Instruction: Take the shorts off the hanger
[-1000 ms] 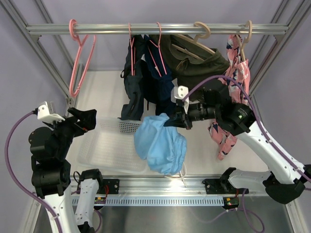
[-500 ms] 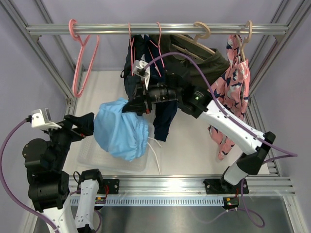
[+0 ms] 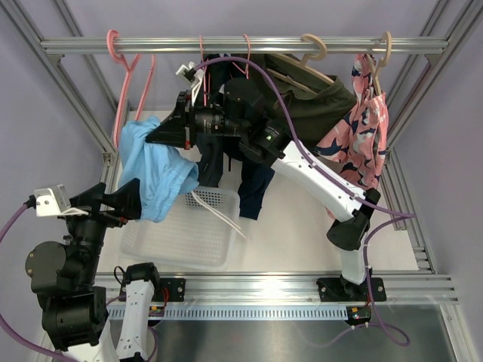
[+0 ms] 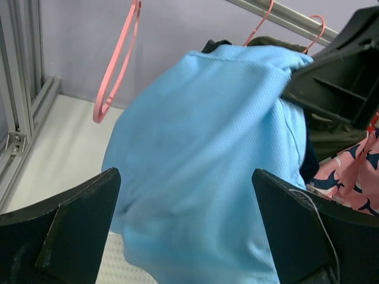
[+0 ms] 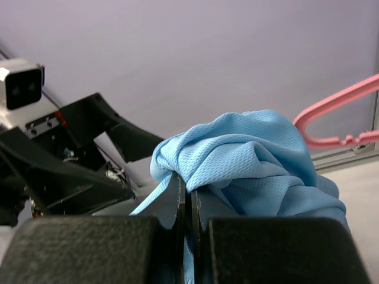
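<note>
My right gripper (image 3: 157, 136) is shut on the light sky-blue shorts (image 3: 157, 167) and holds them in the air above the left end of the white basket (image 3: 181, 245). The fabric bunches over its shut jaws in the right wrist view (image 5: 249, 160). My left gripper (image 3: 124, 202) is open, just below and in front of the blue shorts (image 4: 207, 148), which fill the gap between its fingers without touching them. The dark slate-navy shorts (image 3: 210, 154) and the deep navy shorts (image 3: 255, 188) hang on pink hangers (image 3: 247, 56) from the rail (image 3: 241, 44), partly hidden by my right arm.
An empty pink hanger (image 3: 124, 90) hangs at the rail's left end. Olive-green shorts (image 3: 317, 102) and a pink patterned pair (image 3: 358, 136) hang at the right. Grey frame posts (image 3: 72, 83) stand on both sides.
My right gripper has carried the sky-blue shorts from the middle front leftward and back, over the basket's left end. My left arm has moved up and slightly left, its gripper staying open.
</note>
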